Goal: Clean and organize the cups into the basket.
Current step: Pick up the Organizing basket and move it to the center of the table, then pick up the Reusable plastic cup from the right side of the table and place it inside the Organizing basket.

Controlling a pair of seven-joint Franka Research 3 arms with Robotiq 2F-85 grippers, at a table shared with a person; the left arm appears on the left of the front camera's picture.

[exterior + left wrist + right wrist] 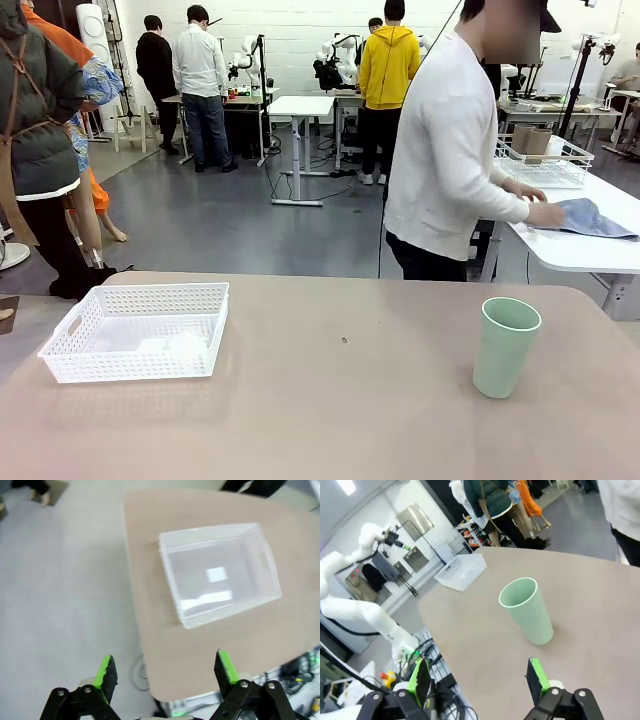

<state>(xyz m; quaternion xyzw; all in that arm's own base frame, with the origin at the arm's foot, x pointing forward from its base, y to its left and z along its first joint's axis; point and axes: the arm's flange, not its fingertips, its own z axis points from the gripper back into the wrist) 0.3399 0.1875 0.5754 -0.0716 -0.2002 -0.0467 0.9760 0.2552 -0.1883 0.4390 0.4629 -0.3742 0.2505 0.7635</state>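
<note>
Nearest the robot's side of the table [330,430], both pincers hang released and empty. The left gripper [165,661] hovers high with its green pads [106,669] spread wide, tilted downward with the basket [270,580] ahead of its fingers. The right gripper [478,667], jaws just as wide, is aimed at the mint green cup [526,610] with bare tabletop between them. That split probably reflects a division of work: the right arm is the one placed to fetch the cup, and the left is poised near the place where it should end up. Farther in, the cup stands upright, mouth up, close to the table's right edge and well apart from the basket. The basket sits by the left edge toward the far left corner and holds no cup, so the sorting looks barely begun. Standing upright and alone, the cup offers a clear sideways grasp around its tapered wall. Beyond the far edge a person [450,150] is turned to a neighbouring white table [570,250], hands [545,212] on a blue cloth [595,218], apparently busy with something separate from this job. Farthest back on that table, tan-brown cups [530,140] stand in a white wire basket [560,172], likely just background to this job.
</note>
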